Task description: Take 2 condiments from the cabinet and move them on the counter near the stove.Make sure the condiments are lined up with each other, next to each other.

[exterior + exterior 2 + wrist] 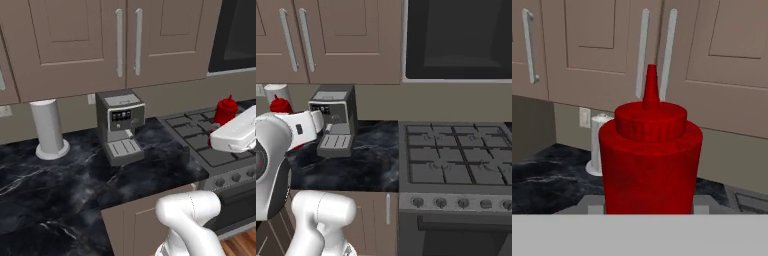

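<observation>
Pincer clamped on the red bottle (650, 160), which stands upright at centre of the hand view, and shows at right of the left base view above the stove (200, 137). Cabinet (75, 45) doors across the top are shut. Step in hand, as judged: carrying the first condiment to the counter (60, 190). Next move calls for lowering it upright beside the stove, leaving room alongside for a second.
</observation>
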Available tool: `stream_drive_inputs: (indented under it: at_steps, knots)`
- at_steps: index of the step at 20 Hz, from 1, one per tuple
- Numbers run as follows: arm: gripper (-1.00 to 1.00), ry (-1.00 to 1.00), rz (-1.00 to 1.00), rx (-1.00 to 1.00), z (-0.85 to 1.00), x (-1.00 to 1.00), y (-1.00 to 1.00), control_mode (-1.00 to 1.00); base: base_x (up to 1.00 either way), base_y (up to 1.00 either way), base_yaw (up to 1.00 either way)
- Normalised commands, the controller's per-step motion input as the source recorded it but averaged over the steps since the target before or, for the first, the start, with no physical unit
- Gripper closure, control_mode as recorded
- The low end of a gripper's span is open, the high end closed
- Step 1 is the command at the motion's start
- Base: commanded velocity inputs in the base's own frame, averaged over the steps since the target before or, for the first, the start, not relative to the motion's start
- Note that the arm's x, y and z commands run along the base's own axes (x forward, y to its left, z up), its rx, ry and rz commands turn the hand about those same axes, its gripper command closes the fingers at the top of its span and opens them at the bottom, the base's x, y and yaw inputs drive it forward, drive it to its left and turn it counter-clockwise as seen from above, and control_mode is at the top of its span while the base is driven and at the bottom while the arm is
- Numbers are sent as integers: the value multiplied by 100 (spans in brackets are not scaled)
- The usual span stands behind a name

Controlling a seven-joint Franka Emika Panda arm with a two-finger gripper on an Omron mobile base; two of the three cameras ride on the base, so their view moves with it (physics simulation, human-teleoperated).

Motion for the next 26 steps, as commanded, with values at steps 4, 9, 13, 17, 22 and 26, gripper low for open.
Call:
stream_drive_inputs:
  at_steps: [4,9,13,17,22,26]
  knots:
    - [100,0,0,0,0,0,0,100,0,58,0]
    - [100,0,0,0,0,0,0,100,19,37,0]
    - [100,0,0,0,0,0,0,100,15,29,2]
    - [100,0,0,0,0,0,0,100,-23,43,15]
    - [100,0,0,0,0,0,0,100,-13,39,20]
    - [100,0,0,0,0,0,0,100,8,34,15]
